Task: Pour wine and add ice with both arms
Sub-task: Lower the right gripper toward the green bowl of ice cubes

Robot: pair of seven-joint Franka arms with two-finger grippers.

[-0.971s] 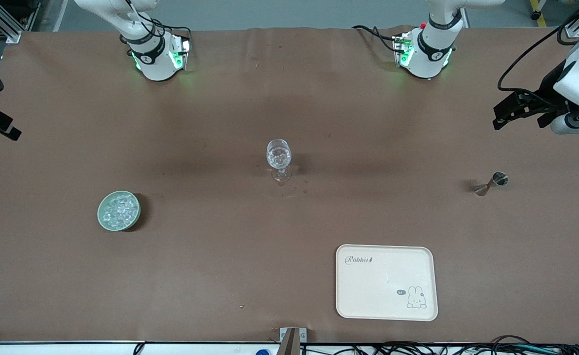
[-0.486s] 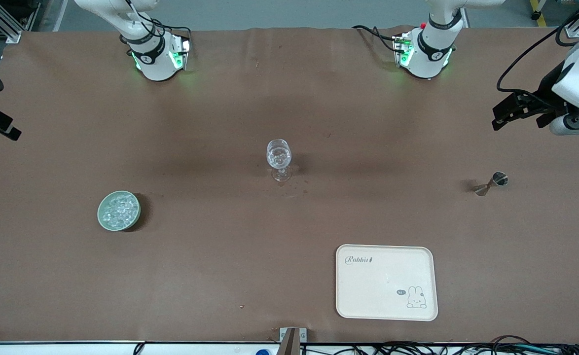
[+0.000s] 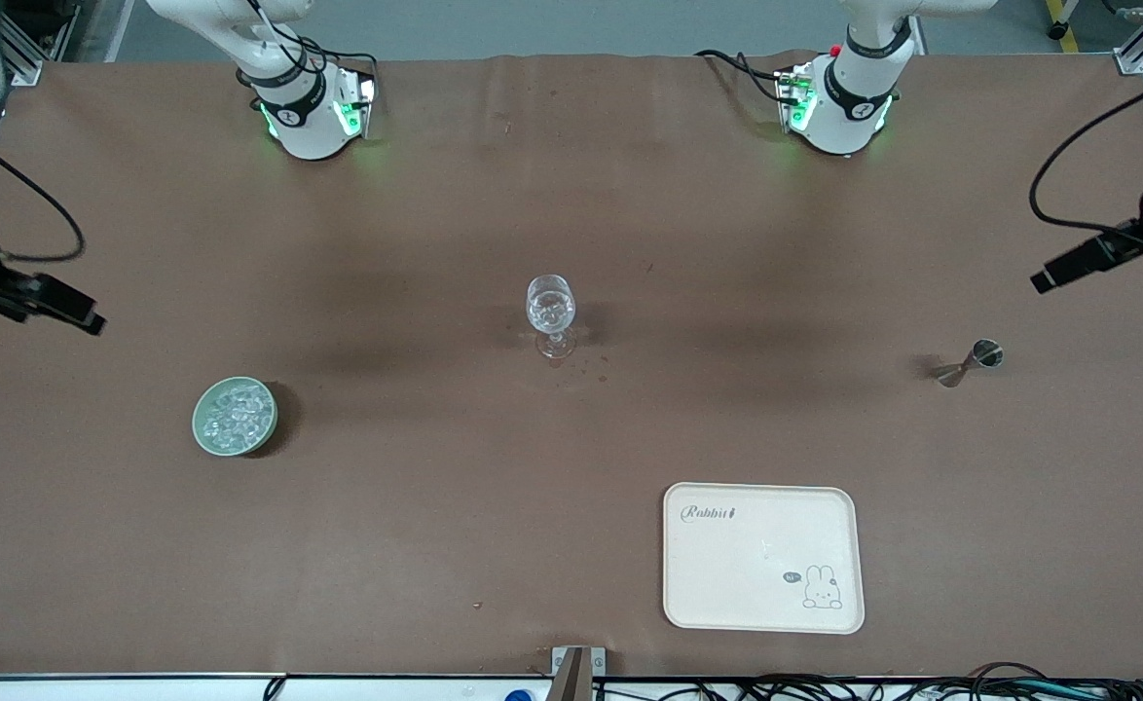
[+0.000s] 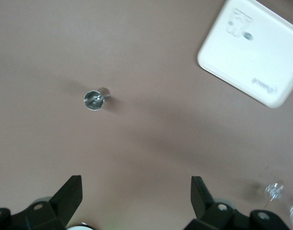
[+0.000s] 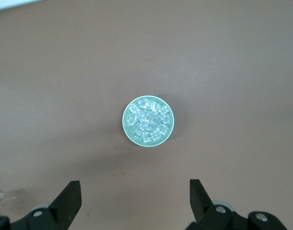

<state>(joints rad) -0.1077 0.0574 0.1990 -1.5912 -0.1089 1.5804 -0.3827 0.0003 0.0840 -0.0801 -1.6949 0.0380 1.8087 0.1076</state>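
Left gripper point(image 4: 136, 194) hangs with fingers released above the metal jigger point(image 4: 94, 99); right gripper point(image 5: 134, 199), also released, hovers over the ice point(image 5: 148, 120) in its green bowl point(image 5: 125, 125).

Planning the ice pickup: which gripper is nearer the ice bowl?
Right. The right gripper hangs open above the ice bowl; the left gripper, open, is over the jigger.

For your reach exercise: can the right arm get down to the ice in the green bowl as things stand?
Probably yes. The right gripper hangs open above the ice in the green bowl, and nothing lies between them.
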